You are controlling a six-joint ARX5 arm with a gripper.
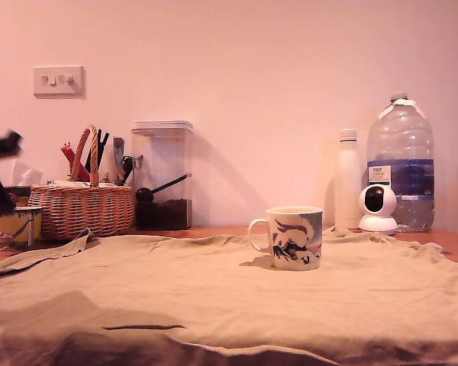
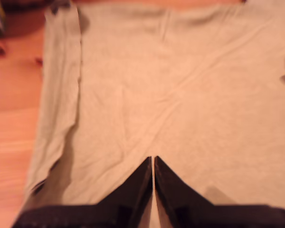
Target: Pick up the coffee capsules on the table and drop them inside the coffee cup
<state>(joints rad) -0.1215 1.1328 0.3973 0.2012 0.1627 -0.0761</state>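
Wide bare cloth (image 2: 180,95) beneath seemingly closed fingers (image 2: 143,176)

No readable text is found in either view. A white patch with dark print is seen on the blue band of the large water bottle (image 1: 401,164) at the exterior view's right, but its characters are too small and blurred to be made out. An illustration in dark blue, black and pink is borne by the coffee cup (image 1: 294,238), without lettering that can be told. In the wrist view nothing written is shown.
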